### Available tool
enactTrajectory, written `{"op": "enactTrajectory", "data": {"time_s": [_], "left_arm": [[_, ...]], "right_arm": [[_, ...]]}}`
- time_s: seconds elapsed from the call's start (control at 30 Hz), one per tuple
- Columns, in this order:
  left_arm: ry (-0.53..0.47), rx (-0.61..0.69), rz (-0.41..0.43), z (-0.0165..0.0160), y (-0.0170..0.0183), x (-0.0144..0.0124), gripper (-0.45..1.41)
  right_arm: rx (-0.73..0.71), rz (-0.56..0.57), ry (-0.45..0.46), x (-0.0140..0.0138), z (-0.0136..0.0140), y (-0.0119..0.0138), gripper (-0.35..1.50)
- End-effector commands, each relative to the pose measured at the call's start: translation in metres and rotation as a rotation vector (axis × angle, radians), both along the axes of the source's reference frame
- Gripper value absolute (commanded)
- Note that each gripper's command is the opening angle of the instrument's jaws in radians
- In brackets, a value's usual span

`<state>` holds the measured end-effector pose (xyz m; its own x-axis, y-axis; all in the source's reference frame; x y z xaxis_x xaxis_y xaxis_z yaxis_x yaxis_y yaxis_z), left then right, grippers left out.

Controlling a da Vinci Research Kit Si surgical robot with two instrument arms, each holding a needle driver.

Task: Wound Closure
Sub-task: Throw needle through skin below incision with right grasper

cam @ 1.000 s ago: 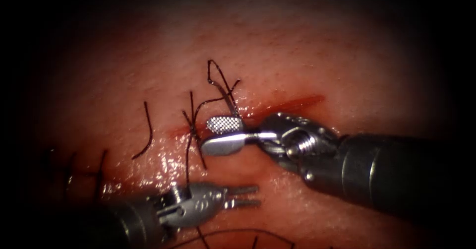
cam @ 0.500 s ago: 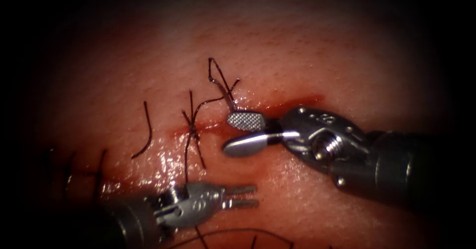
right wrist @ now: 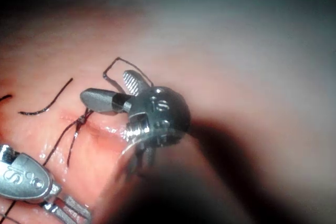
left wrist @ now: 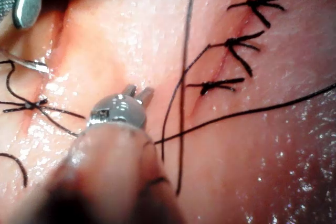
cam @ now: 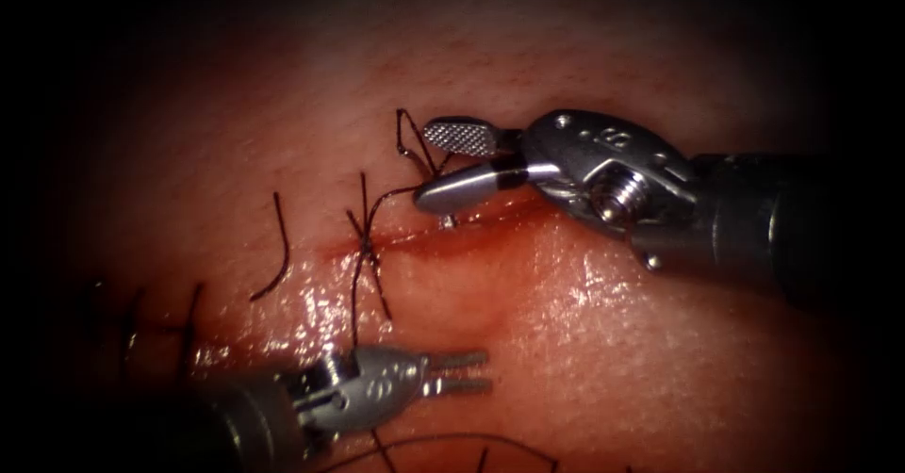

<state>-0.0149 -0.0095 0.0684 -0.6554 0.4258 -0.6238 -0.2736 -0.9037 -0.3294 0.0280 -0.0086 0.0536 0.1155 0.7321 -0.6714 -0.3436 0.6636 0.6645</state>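
Note:
My right tool [cam: 424, 165] hovers with its jaws open over the right part of the cut [cam: 490, 217], holding nothing; a kinked loop of thread [cam: 407, 138] lies just off its tips. Below its lower jaw a short silvery bit of the needle [cam: 449, 219] pokes out at the cut's edge, with more of it out of the tissue behind the jaws. The same bit of needle [left wrist: 32, 65] shows in the left wrist view. My left tool [cam: 487, 371] rests low over the tissue in front of the cut, jaws slightly open and holding nothing. A tied stitch [cam: 364, 243] crosses the cut left of the needle.
A loose curved thread end [cam: 279, 247] lies left of the tied stitch. Older stitches [cam: 132, 327] sit at the far left. A long strand of thread [left wrist: 247, 111] runs across the tissue near the left tool. Red fluid [cam: 528, 211] wets the cut.
The right tool has moved up and slightly right, from in front of the cut to over its far edge, jaws still open. The left tool has stayed put.

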Motion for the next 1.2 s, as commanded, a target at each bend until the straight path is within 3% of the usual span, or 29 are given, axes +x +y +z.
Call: {"op": "enactTrajectory", "data": {"time_s": [0.03,0.47,0.5,0.53,0.6,1.0,1.07,1.1,1.2], "left_arm": [[-0.001,-0.001,0.001,0.0006,0.0002,-0.0005,0.02],[-0.001,-0.002,0.0,0.0006,0.0002,-0.0005,0.02],[0.0,-0.002,0.0,0.0006,0.0001,-0.0006,0.02],[0.0,-0.002,0.0,0.0007,0.0001,-0.0006,0.02],[0.0,-0.002,0.0,0.0007,0.0001,-0.0006,0.02],[-0.001,-0.002,0.001,0.0006,0.0,-0.0005,0.02],[-0.001,-0.002,0.001,0.0006,0.0,-0.0005,0.02],[-0.001,-0.002,0.001,0.0006,0.0,-0.0005,0.02],[0.0,-0.002,0.001,0.0006,0.0,-0.0005,0.02]], "right_arm": [[-0.001,-0.009,-0.008,0.0012,0.001,0.0005,1.11],[0.001,-0.059,-0.029,0.0021,0.0031,0.0005,0.98],[0.003,-0.064,-0.026,0.0023,0.0031,0.0004,0.93],[0.009,-0.084,-0.015,0.0025,0.003,0.0004,0.68],[0.014,-0.099,-0.016,0.0027,0.003,0.0003,0.56],[0.018,-0.152,-0.025,0.0039,0.0038,-0.0003,0.49],[0.024,-0.152,-0.024,0.0037,0.0039,-0.0003,0.09],[0.04,-0.146,-0.022,0.0036,0.0039,-0.0003,-0.31],[0.112,-0.117,-0.021,0.0035,0.0039,-0.0003,-0.35]]}}
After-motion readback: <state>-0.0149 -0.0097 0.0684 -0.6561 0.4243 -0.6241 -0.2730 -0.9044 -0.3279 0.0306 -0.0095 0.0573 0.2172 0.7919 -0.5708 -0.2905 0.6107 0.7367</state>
